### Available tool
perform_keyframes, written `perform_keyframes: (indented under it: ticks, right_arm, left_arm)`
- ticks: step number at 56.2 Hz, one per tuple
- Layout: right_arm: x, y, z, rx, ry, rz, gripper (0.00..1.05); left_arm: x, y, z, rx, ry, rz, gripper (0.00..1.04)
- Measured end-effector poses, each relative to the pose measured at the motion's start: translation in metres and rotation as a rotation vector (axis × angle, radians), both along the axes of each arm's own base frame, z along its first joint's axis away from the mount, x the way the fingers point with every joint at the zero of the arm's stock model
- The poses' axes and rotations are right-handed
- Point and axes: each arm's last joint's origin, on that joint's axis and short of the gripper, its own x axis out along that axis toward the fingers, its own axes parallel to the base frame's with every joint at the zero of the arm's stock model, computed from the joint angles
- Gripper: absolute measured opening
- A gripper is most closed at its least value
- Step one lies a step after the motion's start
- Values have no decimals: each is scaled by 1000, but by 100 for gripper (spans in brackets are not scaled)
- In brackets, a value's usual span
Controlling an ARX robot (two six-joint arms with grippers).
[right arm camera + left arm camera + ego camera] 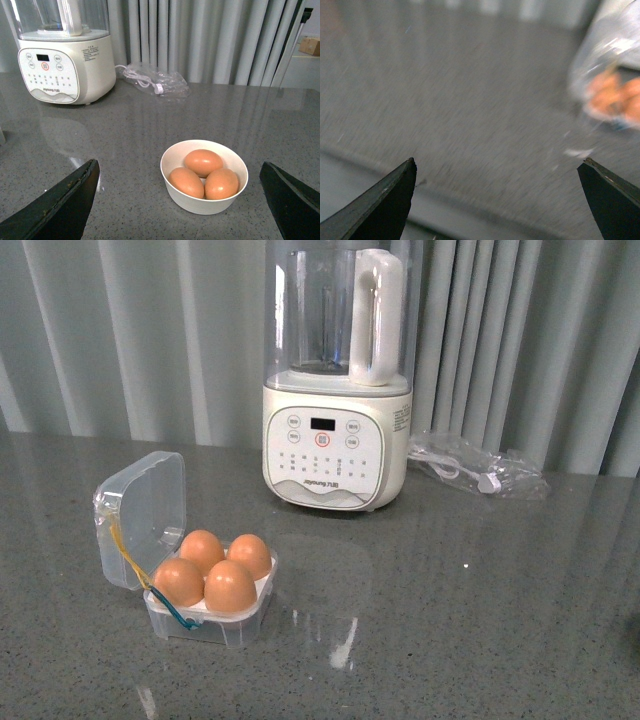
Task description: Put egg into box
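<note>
1. Front view: small clear plastic hinged-lid box [150, 502] stood open at left, four brown eggs [215, 565] filling it.
2. Left wrist view: left gripper [497, 161] spread, empty; blurred box [600, 65] nearer this arm.
3. Right wrist view: right gripper [178, 164] spread, empty, faced round white bowl [200, 204] holding three eggs [202, 162].

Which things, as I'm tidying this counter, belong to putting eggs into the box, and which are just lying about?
Job: clear egg box, lid open, four eggs inside; white bowl holding three eggs.
Lying about: cream blender with clear jug; clear plastic bag with white cable.
</note>
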Motion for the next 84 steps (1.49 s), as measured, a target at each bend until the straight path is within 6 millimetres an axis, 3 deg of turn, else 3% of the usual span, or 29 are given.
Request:
perform_keyframes:
  ticks: [17, 28, 39, 51, 68, 84]
  right_arm:
    - [0, 0, 0, 0, 0, 0, 97]
    - [0, 0, 0, 0, 0, 0, 97]
    - [0, 0, 0, 0, 0, 0, 97]
    - [0, 0, 0, 0, 0, 0, 97]
    - [0, 0, 0, 0, 0, 0, 97]
    - [0, 0, 0, 0, 0, 0, 97]
  left_arm:
    - [2, -3, 8, -25, -44, -5, 98]
    - [21, -1, 21, -47, -78, -47, 98]
    - [67, 7, 49, -19, -105, -77, 98]
    - [120, 8, 57, -8, -61, -111, 98]
    - [178, -1, 74, 4, -41, -145, 98]
    - [219, 0, 63, 43, 31, -109, 98]
